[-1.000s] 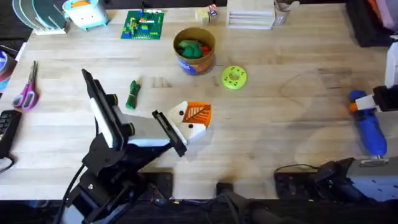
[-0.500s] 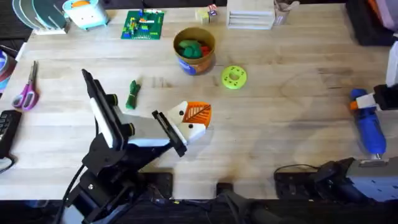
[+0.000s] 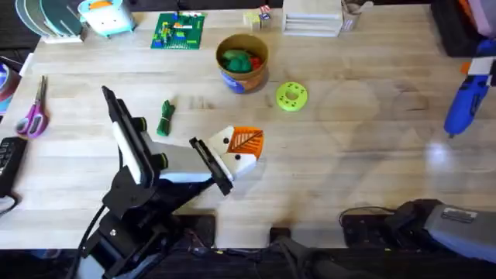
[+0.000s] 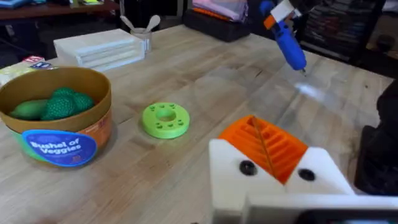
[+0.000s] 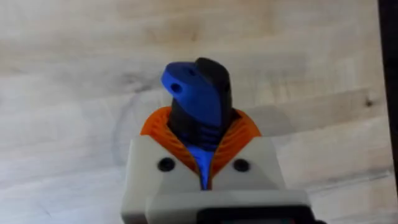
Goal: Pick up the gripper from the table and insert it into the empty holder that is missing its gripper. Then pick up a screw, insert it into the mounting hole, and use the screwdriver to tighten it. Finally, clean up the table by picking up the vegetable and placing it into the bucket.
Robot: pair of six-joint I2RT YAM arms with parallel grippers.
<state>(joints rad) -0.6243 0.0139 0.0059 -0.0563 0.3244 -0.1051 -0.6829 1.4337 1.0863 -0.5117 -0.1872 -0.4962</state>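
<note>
**Right tool lifts the screwdriver clear of the bench**

The right tool point(image 5: 202, 165) is closed on the screwdriver point(image 3: 466, 101), its orange ribbed pads point(image 5: 239, 134) pressed against both sides of the blue body. In the overhead view the screwdriver sits at about three o'clock, near the far right edge of the bench point(image 3: 349, 163), tilted with its tip pointing down toward the wood. The left wrist view shows it point(image 4: 285, 34) raised above the bench surface, blue end uppermost, tip slanting down and not touching the wood.

The left tool point(image 3: 236, 151) rests near the middle of the bench, at about six o'clock from the bucket point(image 3: 243, 63). The holder point(image 4: 273, 180) carries the orange gripper point(image 4: 264, 146), ribbed face up, seated between the cream-white mounts. Whether this tool is open or closed cannot be told; it has hold of nothing that can be seen.

The bucket stands at about twelve o'clock on the bench, with green toy vegetables inside; its blue label reads "Bushel of Veggies" in the left wrist view. A lime-green disc point(image 3: 291, 96) lies just beside it at about four o'clock. The vegetable point(image 3: 164, 118) lies flat on the wood, well apart from the bucket at about eight o'clock from it, near the left arm's upper link. Pink-handled scissors point(image 3: 34, 112) lie at the left edge of the bench, at about nine o'clock.
</note>
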